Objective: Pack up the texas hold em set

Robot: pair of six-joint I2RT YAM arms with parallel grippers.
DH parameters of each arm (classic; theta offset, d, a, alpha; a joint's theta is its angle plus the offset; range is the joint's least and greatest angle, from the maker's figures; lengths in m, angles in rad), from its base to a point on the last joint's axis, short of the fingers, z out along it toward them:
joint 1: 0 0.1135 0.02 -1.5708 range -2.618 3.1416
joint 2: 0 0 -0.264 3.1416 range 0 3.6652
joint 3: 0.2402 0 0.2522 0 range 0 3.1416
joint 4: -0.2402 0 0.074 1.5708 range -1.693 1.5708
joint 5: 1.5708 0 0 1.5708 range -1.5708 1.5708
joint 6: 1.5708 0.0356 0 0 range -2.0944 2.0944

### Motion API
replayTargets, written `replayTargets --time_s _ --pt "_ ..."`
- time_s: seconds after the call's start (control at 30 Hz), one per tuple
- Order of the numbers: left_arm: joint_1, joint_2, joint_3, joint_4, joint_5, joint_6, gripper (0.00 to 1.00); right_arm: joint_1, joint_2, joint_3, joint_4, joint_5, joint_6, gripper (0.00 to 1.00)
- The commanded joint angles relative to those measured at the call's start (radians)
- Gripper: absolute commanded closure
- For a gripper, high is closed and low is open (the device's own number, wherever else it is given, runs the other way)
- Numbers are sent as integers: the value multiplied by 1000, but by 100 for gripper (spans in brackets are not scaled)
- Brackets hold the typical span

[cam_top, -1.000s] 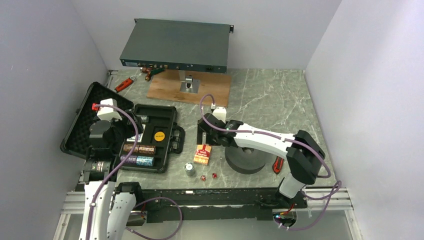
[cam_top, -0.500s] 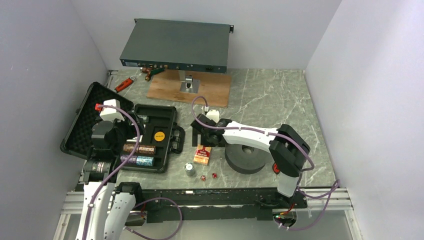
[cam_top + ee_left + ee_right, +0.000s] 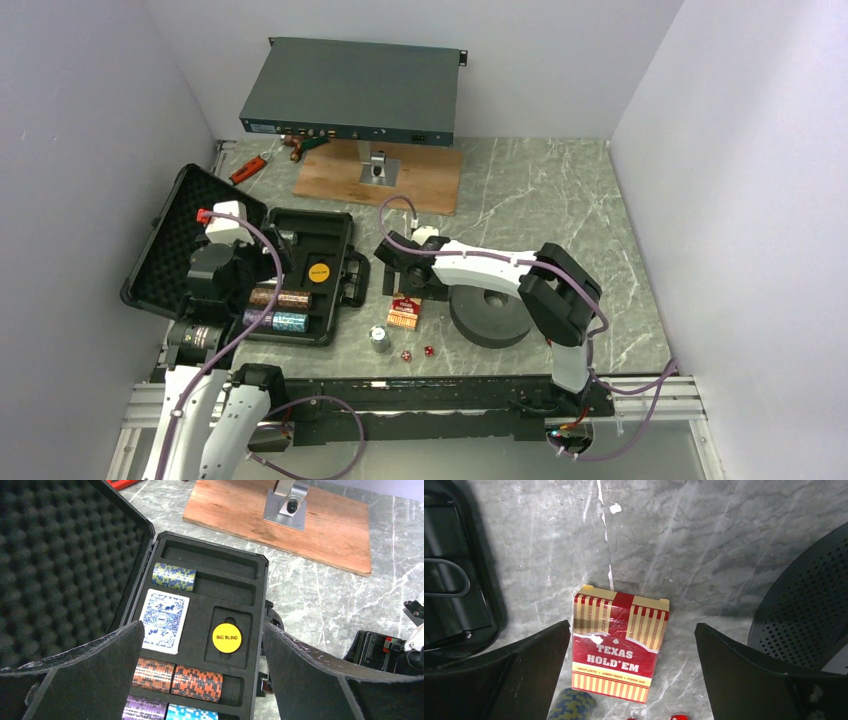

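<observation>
Right gripper (image 3: 632, 625): jaws apart over the red card deck box (image 3: 616, 650), flat on the counter (image 3: 674, 540) right of the open black plastic briefcase (image 3: 260, 595). Left gripper (image 3: 202, 625): jaws apart above the briefcase.

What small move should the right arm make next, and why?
Probably lower the right gripper straight down over the red card box and close on it: the jaws stand open, the box lies between them on the table, outside the open case.
</observation>
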Motion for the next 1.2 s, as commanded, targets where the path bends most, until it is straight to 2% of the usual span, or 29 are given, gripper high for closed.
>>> replayTargets --time_s 0.0,0.47,0.83,1.17 --pt "-30 -2 44 0 -37 22 5 12 9 37 -42 9 66 0" --pt "-60 -1 42 -3 -55 29 4 15 75 100 -72 15 48 0" --pt "-73 -4 39 1 -58 34 4 15 86 103 -52 -1 51 21" --pt "-75 -6 36 3 -58 38 4 15 101 112 -42 -22 29 23"
